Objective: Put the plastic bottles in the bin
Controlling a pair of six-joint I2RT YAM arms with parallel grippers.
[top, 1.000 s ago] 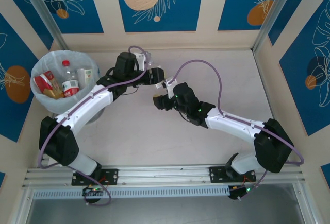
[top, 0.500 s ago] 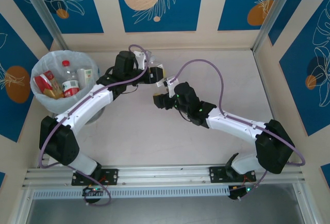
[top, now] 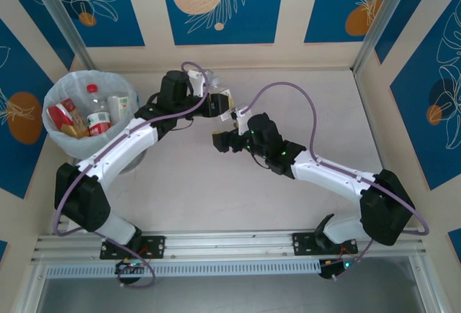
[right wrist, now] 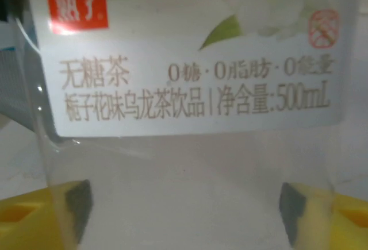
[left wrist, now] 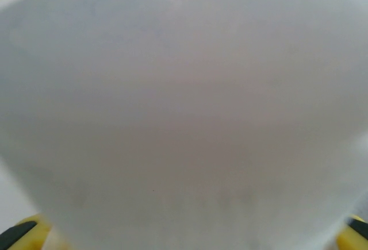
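Round grey bin with a white bag liner (top: 75, 75), far left, has a clear red-capped bottle, a red packet and a whitish item inside. Mid-table, the left gripper (top: 221, 103) and right gripper (right wrist: 184, 210) both straddle a clear green-and-white-labelled bottle (right wrist: 190, 89). Can't tell which one's actually squeezing it.

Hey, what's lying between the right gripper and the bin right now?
In the top view, the left arm lies across that stretch between the bin and the right gripper, with a plastic bottle at the left gripper.
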